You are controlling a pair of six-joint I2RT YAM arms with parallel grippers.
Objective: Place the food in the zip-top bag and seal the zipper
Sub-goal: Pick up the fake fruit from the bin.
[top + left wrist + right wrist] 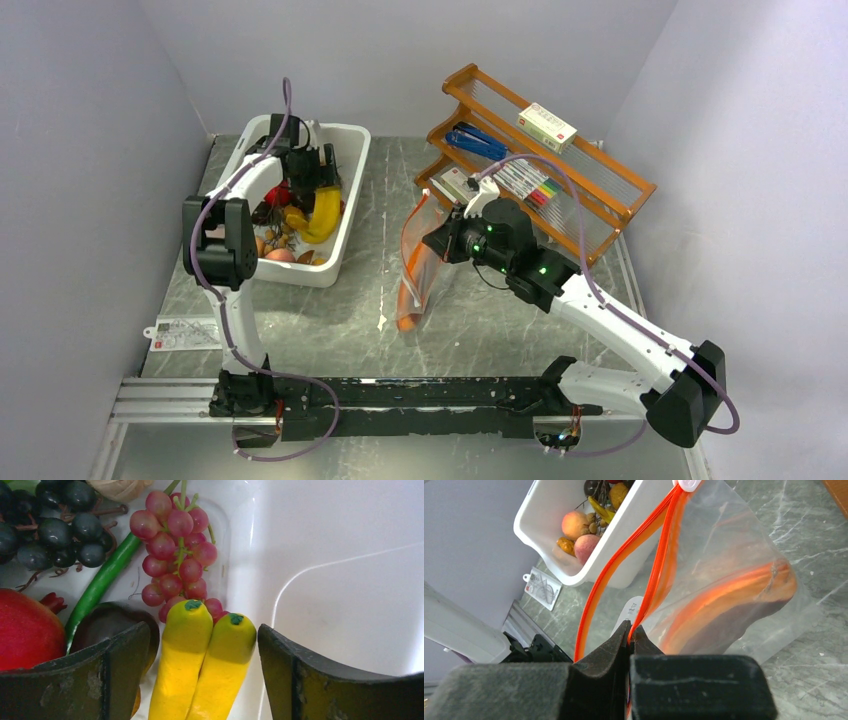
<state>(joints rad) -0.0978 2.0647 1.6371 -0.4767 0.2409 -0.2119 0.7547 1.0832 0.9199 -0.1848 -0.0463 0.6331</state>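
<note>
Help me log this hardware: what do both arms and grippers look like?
Left arm and right arm: white links, black joint housings, looping lavender cables. Green lights on the right. Left gripper and right gripper: black tapered fingers, the left's scuffed.

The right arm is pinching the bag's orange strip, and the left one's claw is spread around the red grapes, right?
Not the red grapes, which lie past its tips: the left wrist view shows the left gripper open around the yellow banana bunch. The right gripper does pinch the zipper.
</note>
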